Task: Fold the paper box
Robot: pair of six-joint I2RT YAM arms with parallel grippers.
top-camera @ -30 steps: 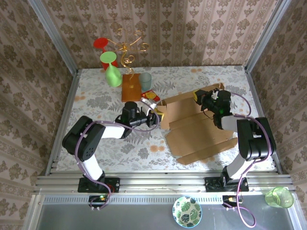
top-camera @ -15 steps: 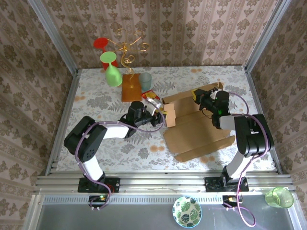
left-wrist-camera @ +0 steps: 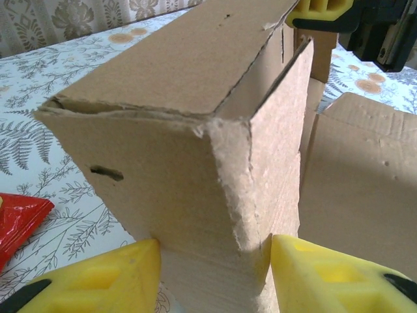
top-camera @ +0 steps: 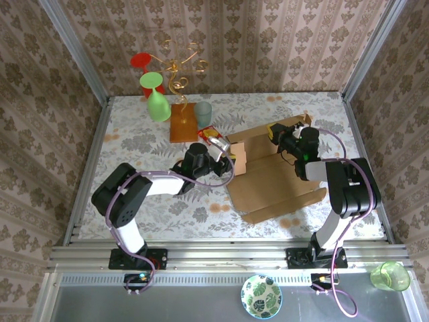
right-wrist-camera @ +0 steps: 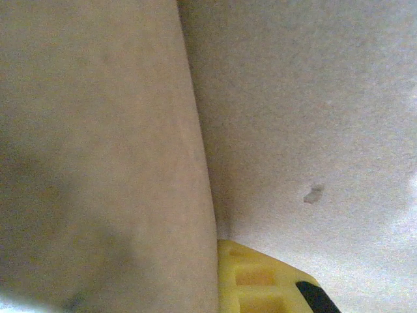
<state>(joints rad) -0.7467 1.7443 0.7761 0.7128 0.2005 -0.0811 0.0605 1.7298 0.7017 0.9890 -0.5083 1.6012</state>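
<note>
The paper box is a large brown cardboard sheet lying right of centre, with its back wall and left side flap raised. My left gripper is at the box's left edge. In the left wrist view its yellow fingers are on both sides of the folded corner of the box, but the left gripper is still part open around it. My right gripper is shut on the top edge of the back wall. In the right wrist view, cardboard sits close against one yellow finger.
A wooden slab with a gold wire stand, green glasses, a red glass and a grey cup stand at the back left. A red packet lies beside the left gripper. A bowl and a green cup sit on the near ledge.
My left gripper has moved right with the side flap, standing it upright against the back wall. The box's footprint has narrowed. The right gripper has stayed at the back wall.
</note>
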